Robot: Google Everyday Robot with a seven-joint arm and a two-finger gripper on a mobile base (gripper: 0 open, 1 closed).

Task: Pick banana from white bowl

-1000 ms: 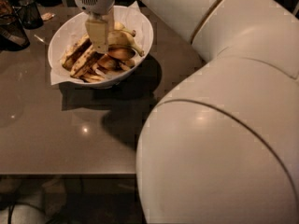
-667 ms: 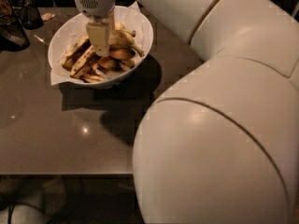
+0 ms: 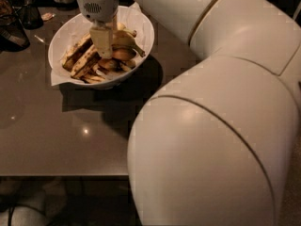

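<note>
The white bowl (image 3: 143,26), wide and paper-lined, stands at the back left of the table. It holds several bananas. The banana (image 3: 124,41), long, curved and yellow with a dark-tipped stem pointing right, lies at the right of the pile. Darker spotted bananas (image 3: 81,56) lie to its left. My gripper (image 3: 104,48) reaches straight down into the bowl, at the left end of the banana, between it and the spotted ones. Its tip is down among the fruit and partly hidden.
My large white arm (image 3: 211,126) fills the right half of the view and hides the table there. A dark object (image 3: 11,29) and a small glass (image 3: 29,14) stand at the far left. The brown table (image 3: 56,135) has its front edge near the bottom.
The gripper stays in the bowl in much the same place. The big arm segment has shifted slightly to the left. The bananas have not visibly moved.
</note>
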